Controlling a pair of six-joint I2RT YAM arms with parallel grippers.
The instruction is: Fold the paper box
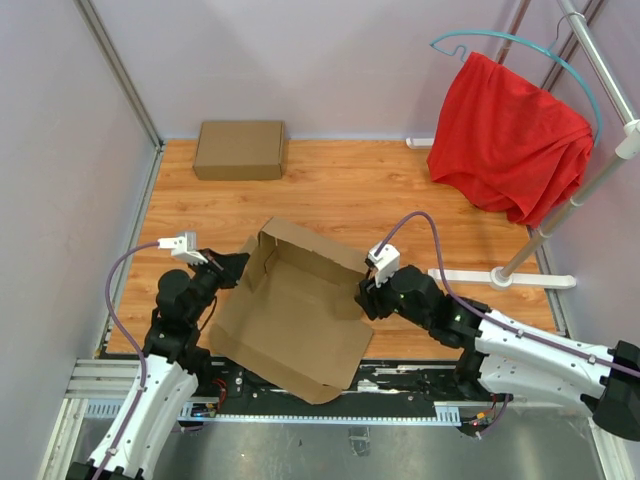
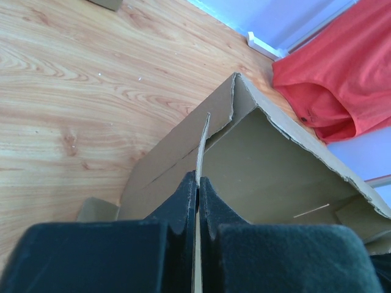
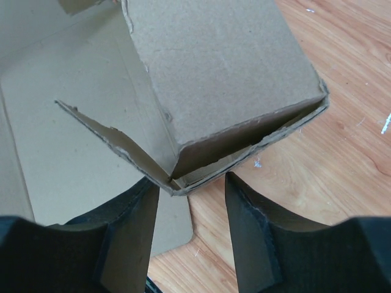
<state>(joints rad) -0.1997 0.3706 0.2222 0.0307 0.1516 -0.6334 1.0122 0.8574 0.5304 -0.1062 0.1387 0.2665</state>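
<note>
One paper box (image 1: 295,320) sits at lower centre of the overhead frame, between the two arms. It lies on the bench (image 1: 380,190), its near flap hanging over the bottom edge. It's half-formed: back wall up, side walls partly raised, big lid panel flat. The left fingers (image 2: 180,204) are pinched together on the thin edge of a side flap at the box's left corner, with cardboard between the pads. The right fingers (image 3: 131,226) are spread wide, straddling the folded right corner wall; I can't see either pad touching it, so nothing is held there. Handling, I reckon: light, stiff corrugated board that bends cleanly only along its creases and springs back if let go. The torn die-cut edges look easy to crush, so I'd grip flaps near a crease rather than at the tip, and brace the opposite wall. Counts: one box in work, one finished flat box (image 1: 240,150) at upper left, one red cloth (image 1: 510,135) on one rack (image 1: 560,217) at upper right, two arms.
</note>
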